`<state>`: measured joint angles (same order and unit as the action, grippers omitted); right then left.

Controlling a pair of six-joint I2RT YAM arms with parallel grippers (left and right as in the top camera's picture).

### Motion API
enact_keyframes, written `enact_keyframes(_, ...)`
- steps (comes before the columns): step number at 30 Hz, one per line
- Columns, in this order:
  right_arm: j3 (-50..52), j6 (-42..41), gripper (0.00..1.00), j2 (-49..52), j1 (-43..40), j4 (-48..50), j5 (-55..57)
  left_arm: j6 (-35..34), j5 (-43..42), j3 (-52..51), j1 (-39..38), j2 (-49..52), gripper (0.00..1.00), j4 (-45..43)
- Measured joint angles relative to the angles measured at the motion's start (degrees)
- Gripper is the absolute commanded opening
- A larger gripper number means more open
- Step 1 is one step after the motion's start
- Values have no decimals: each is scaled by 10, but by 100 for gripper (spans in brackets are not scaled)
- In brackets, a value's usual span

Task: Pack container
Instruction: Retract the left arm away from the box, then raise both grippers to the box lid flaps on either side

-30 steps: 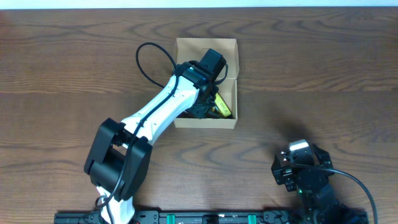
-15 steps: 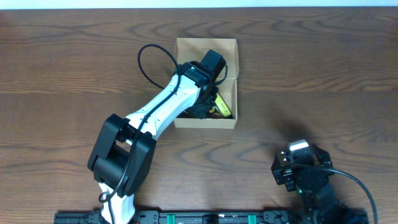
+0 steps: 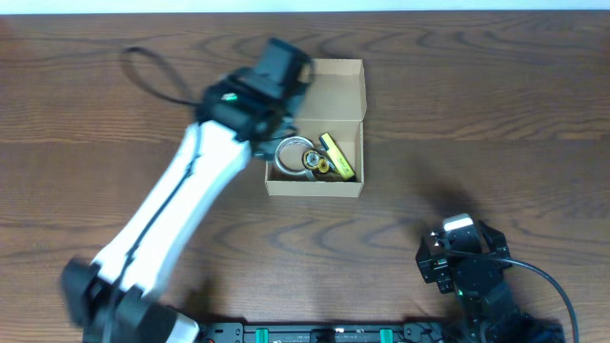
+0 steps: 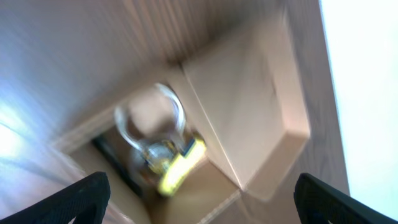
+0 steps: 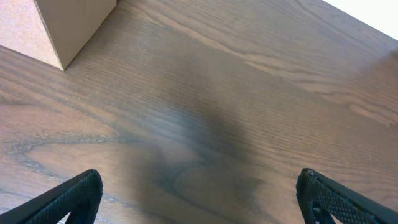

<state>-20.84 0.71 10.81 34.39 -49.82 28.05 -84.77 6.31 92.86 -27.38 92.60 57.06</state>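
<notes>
Left arm: reaches in from your near left and shows blurred in the overhead view, with its head above the left edge of the box [image 3: 315,187].
Left gripper [image 4: 202,190]: jaws spread wide with nothing between them. It is empty and hangs over the open box, clear of the contents.
Box: sits mid-table, slightly left of centre, on its base with the open compartment facing up.
Flap [image 3: 329,90]: open on the far side, and its hinge line runs left to right across the table [image 3: 496,114].
Contents: a clear roll [image 3: 290,152] lies at the left, a second roll [image 3: 313,164] just beside it, and a yellow item [image 3: 337,158] slanted at the right. All three lie inside the walls.
Right gripper [image 5: 202,196]: jaws wide apart, empty, low over bare wood at the near right. Only a corner of the box shows at the top left of its wrist view.
Key relation: the box lies directly under and slightly right of your left gripper, and well apart from the right one. The left arm is plainly the nearer.
Stage, as judged: items are in and the flap is not yet shut.
Next move, as judged: draw the left arm back to the left, leaving the flap open.
Risk: an off-centre push on the flap could turn the light box on the wood, so consider steadying it with the right arm.
</notes>
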Motion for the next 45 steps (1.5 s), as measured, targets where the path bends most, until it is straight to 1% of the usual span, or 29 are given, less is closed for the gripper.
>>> enact_keyframes(1,0,0,99,0,0,0,0,19,19,0,18,-25,95,18)
enact_keyframes(3,0,0,99,0,0,0,0,78,52,1,54,-66,96,45)
enact_keyframes(7,0,0,99,0,0,0,0,243,94,-6,138,-153,95,52)
enact_keyframes(8,0,0,99,0,0,0,0,275,100,-17,151,-174,96,51)
enact_keyframes(11,0,0,99,0,0,0,0,360,110,-80,185,-253,95,39)
enact_keyframes(15,0,0,99,0,0,0,0,430,124,-162,190,-337,95,37)
enact_keyframes(20,0,0,99,0,0,0,0,459,135,-189,190,-372,95,74)
enact_keyframes(23,0,0,99,0,0,0,0,463,135,-189,190,-376,95,84)
enact_keyframes(39,0,0,99,0,0,0,0,467,135,-189,190,-376,95,85)
enact_keyframes(45,0,0,99,0,0,49,0,467,135,-189,190,-376,95,83)
